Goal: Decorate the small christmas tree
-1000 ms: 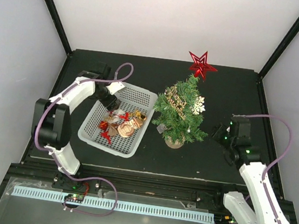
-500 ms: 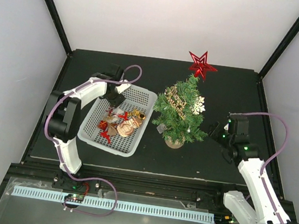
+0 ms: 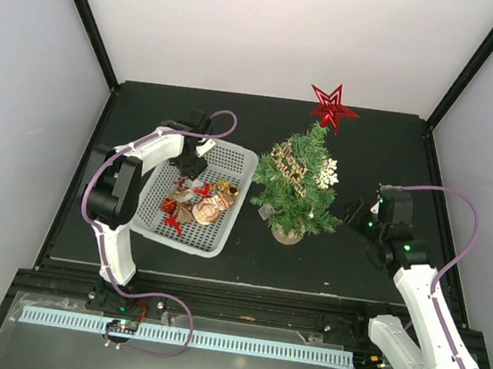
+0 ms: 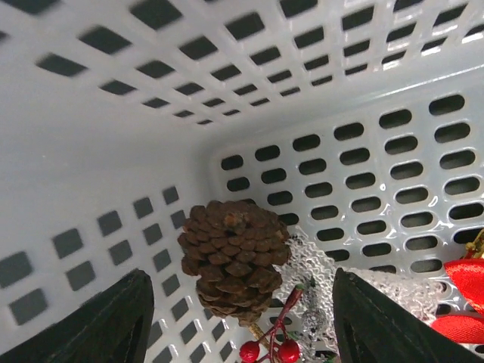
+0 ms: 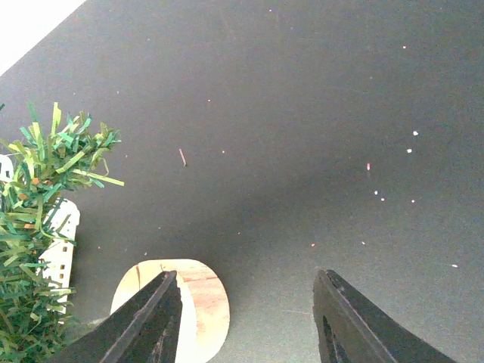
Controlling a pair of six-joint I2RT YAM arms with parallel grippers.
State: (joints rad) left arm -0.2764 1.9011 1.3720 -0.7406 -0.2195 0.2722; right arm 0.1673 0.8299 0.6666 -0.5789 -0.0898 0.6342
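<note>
Well, the small christmas tree (image 3: 295,190) stood upright near the middle of the table (image 3: 368,145). It had a red star (image 3: 332,108) on top and a white snowflake (image 3: 327,173) on its branches. Just beside it, toward the table's left edge, sat the white basket (image 3: 232,157) with ornaments inside.

The left gripper (image 4: 242,333) reached down into the basket's far corner, because a brown pine cone (image 4: 234,257) lay there. Its two fingers were spread apart, one on each side of the pine cone. They did not touch it, so it held nothing. It looked ready to pinch the pine cone.

The right gripper (image 5: 246,325) hung low between the tree and the table's right edge. Its fingers were apart too, with nothing between them. Maybe it was there to steady the tree when an ornament came.
</note>
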